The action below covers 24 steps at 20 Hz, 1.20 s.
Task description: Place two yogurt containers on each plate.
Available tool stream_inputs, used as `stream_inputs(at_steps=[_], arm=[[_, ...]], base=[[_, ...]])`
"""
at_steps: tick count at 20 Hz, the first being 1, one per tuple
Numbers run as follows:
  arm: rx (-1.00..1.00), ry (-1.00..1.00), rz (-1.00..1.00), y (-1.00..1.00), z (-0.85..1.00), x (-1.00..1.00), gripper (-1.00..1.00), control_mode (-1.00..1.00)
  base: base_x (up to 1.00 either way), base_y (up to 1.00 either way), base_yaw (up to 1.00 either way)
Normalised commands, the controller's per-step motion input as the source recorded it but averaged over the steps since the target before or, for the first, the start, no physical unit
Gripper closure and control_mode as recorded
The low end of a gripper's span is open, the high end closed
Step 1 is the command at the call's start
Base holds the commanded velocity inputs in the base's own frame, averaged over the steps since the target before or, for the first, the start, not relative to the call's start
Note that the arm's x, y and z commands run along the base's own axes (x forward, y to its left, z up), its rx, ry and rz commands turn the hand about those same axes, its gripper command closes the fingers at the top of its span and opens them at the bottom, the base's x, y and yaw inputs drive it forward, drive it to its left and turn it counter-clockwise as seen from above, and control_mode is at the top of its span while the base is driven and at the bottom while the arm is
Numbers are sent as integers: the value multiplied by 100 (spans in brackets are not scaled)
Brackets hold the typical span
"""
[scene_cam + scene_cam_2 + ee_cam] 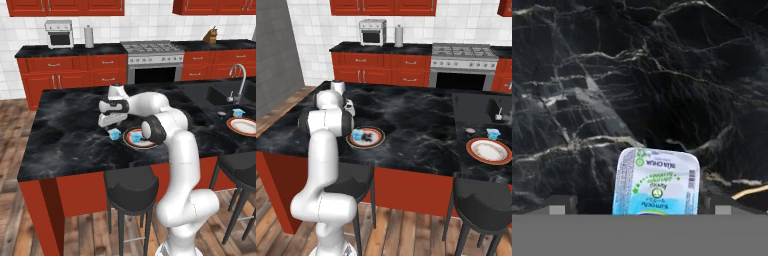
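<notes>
While pincer (113, 128) hovers — yogurt container (656, 182) between fingertips, on counter (637, 75).

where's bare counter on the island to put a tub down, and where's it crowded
Free: the black marble island top between the near red-rimmed plate and the sink, and its left end beyond the claw. Crowded: around the near plate, where a light blue yogurt tub sits under the claw, and by the far red-rimmed plate near the sink.

A kitchen: stove (152, 50), sink (231, 93), red cabinets (65, 75).
</notes>
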Motion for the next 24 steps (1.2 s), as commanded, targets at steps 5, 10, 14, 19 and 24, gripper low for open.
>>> stream_inputs(at_steps=[5,10,14,19,24], arm=[[-1,1,0,0,-19,10,-100,-100],[-1,2,0,-12,-21,-3,-100,-100],[0,0,0,-20,-10,-13,-100,-100],[0,2,0,-3,-24,-7,-100,-100],[0,1,0,0,-16,-10,-100,-100]], base=[[0,0,0],[0,0,0],[0,0,0],[0,0,0],[0,0,0]])
